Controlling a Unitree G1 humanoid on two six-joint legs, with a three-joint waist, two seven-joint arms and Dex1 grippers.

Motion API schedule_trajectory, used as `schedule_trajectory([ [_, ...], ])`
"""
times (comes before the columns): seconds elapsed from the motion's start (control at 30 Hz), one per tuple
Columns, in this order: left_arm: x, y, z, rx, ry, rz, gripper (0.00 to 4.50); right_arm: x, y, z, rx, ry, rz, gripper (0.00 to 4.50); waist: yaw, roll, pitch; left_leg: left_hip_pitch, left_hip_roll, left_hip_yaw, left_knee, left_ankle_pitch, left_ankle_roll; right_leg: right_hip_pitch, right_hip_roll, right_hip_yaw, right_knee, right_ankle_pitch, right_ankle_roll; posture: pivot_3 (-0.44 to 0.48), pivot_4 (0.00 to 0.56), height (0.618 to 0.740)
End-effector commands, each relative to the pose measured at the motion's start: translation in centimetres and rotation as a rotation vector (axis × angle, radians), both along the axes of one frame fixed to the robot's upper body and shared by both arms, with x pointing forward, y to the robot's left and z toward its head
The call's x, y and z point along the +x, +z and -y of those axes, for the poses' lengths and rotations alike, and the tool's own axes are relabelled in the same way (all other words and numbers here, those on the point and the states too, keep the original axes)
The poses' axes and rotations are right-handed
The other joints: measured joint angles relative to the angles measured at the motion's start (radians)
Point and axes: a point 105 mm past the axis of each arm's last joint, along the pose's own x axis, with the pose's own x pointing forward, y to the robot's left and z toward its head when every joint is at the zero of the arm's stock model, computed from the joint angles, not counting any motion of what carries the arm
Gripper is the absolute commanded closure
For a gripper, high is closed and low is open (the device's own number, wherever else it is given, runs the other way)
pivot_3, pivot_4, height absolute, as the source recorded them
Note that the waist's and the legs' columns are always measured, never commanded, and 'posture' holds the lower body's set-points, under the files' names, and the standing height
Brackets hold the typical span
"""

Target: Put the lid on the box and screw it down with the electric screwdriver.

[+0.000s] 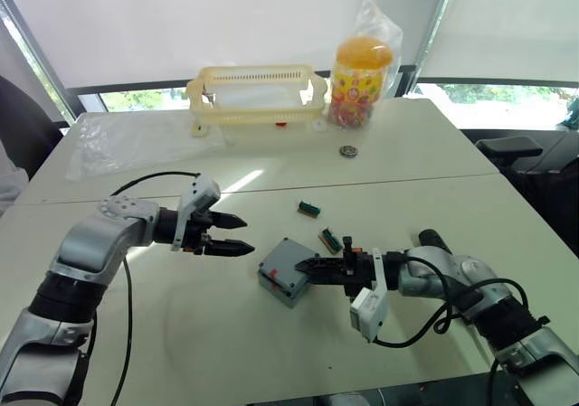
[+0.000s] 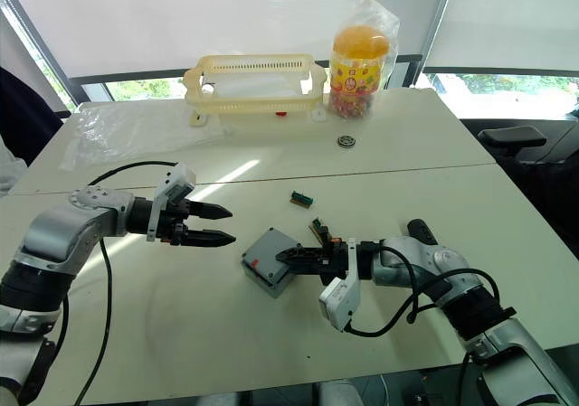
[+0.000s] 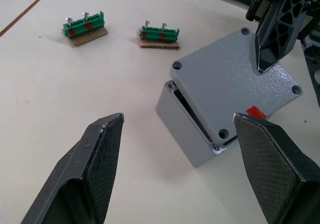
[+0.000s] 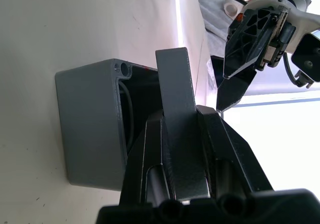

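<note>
Atop the grey box [image 3: 192, 129], the right hand [image 1: 312, 266] pinches the skewed grey lid [image 3: 235, 79]; left hand [image 1: 242, 234] wide.

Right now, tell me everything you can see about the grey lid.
The flat square grey plastic lid has rounded corners and a screw hole at each corner. It looks smooth and matte. It lies tilted on top of the small grey plastic box, not seated: a gap shows along one edge, and the box's red mark peeks out beside it. The right hand is shut on the lid's edge. The left hand is open and apart from it.
</note>
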Motion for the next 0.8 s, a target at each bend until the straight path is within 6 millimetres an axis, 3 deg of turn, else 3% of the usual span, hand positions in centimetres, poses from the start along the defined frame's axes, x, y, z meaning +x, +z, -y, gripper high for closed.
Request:
schedule_trajectory([
  [0.03, -0.5, 1.3, 1.7, 0.009, -0.088, 0.085, 0.92, 0.0, 0.5, -0.3, 0.019, 0.022, 0.014, 4.24, 0.001, 0.0, 0.0, 0.0, 0.0, 0.0, 0.0, 0.0, 0.0, 0.0, 0.0, 0.0, 0.0, 0.0, 0.0, 0.0, 0.15, 0.74],
  [0.17, -0.5, 2.0, 4.0, -0.025, -0.17, 0.108, 0.92, 0.0, 0.5, -0.6, 0.025, 0.028, 0.012, 4.24, 0.002, 0.0, 0.0, 0.0, 0.0, 0.0, 0.0, 0.0, 0.0, 0.0, 0.0, 0.0, 0.0, 0.0, 0.0, 0.0, 0.15, 0.74],
  [0.37, -0.4, 0.7, 5.8, -0.013, -0.249, 0.098, 0.92, 0.1, 0.2, -0.8, 0.024, 0.021, 0.006, 4.24, -0.004, 0.0, 0.0, 0.0, 0.0, 0.001, 0.0, 0.0, 0.0, 0.0, 0.0, 0.001, 0.0, 0.002, 0.003, 0.0, 0.15, 0.74],
  [0.5, -0.8, -1.4, 6.1, 0.022, -0.285, 0.064, 0.92, 0.1, -0.1, -0.7, 0.022, 0.012, -0.001, 4.24, -0.004, 0.0, 0.0, 0.0, 0.0, 0.0, 0.0, 0.0, 0.0, 0.0, 0.0, 0.001, 0.001, 0.002, 0.003, 0.0, 0.15, 0.74],
  [0.8, -0.8, -3.4, 6.0, 0.057, -0.289, 0.028, 0.92, -0.1, -0.3, -0.6, 0.022, 0.003, -0.007, 4.24, 0.002, 0.001, 0.0, 0.0, 0.0, 0.001, 0.001, 0.0, 0.0, 0.0, 0.0, 0.001, 0.0, 0.001, 0.001, 0.0, 0.15, 0.74],
])
